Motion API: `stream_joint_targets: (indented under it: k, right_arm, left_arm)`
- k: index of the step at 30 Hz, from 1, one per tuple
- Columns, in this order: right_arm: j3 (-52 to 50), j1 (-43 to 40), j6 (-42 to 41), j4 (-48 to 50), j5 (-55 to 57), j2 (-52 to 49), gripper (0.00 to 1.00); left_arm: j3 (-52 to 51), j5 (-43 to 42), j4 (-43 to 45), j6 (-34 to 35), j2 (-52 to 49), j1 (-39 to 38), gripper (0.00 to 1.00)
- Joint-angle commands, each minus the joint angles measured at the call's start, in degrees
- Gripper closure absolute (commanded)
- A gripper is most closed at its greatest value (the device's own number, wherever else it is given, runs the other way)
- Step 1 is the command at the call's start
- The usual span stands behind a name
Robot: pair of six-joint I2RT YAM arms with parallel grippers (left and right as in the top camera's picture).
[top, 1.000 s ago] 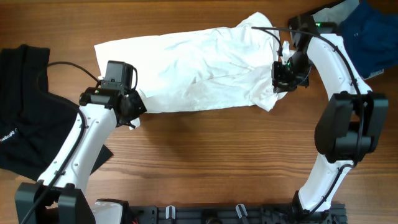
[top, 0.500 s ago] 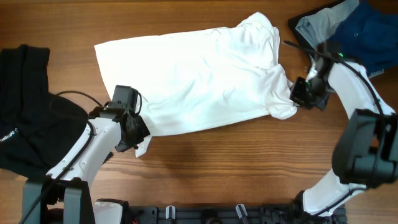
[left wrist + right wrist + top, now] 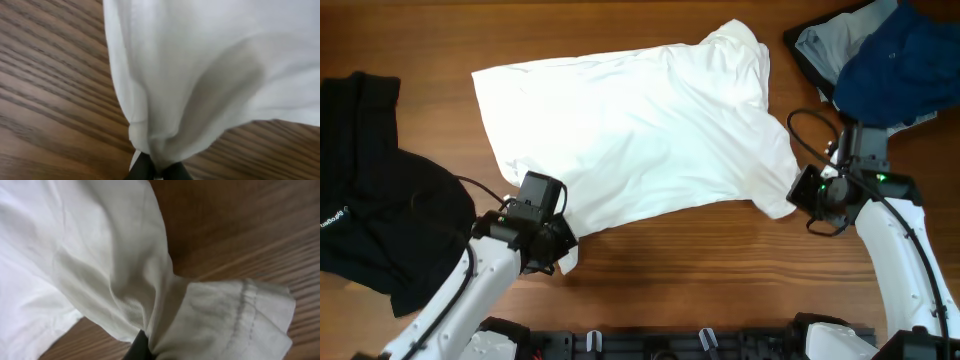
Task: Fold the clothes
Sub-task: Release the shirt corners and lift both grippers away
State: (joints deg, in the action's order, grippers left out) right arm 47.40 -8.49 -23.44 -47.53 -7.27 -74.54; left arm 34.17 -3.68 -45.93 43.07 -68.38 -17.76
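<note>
Wooden tabletop (image 3: 660, 250) carries one white T-shirt (image 3: 640, 130), spread across its middle. Two grippers are closed on it: the left gripper (image 3: 560, 256) pinches its near-left corner, the right gripper (image 3: 802, 190) its right sleeve. Aside lie one black garment (image 3: 370, 200) at left, one dark blue garment (image 3: 890, 60) and one pale grey garment (image 3: 820, 42) far right.

Robotics lab: wooden table (image 3: 700, 270), two mounted arms (image 3: 903, 245), strewn clothes (image 3: 640, 130).

Wooden table (image 3: 650, 250) w/ brown grain; black rail (image 3: 700, 342) along near edge.
</note>
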Motion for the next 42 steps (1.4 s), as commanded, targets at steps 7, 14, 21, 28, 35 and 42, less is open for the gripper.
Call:
stream_joint_targets:
  k: [7,14,21,28,35,42]
  right_arm:
    - [-0.9,-1.1,-8.7,2.0,6.6,1.5,0.96]
    - [-0.9,-3.7,-10.0,4.0,6.0,1.5,0.96]
    - [-0.9,-3.7,-10.2,3.7,5.7,1.4,0.96]
    - [-0.9,-3.7,-10.2,0.0,4.7,1.4,0.96]
    - [-1.0,-3.6,-11.2,-6.0,3.8,1.4,0.96]
    - [-1.0,-3.6,-11.0,-6.9,3.9,1.4,0.01]
  left_arm:
    - [-0.1,-3.8,-12.9,12.2,11.5,-0.8,0.96]
    - [-0.1,1.8,-23.9,21.1,25.3,-0.7,0.96]
    - [-0.1,6.4,-24.4,25.1,29.5,-0.7,0.96]
    - [-0.1,4.3,-24.4,25.1,26.2,-0.7,0.96]
    - [-0.1,2.9,-24.3,25.1,22.3,-0.7,0.96]
    - [-0.1,1.6,-21.8,24.7,20.9,-0.7,0.1]
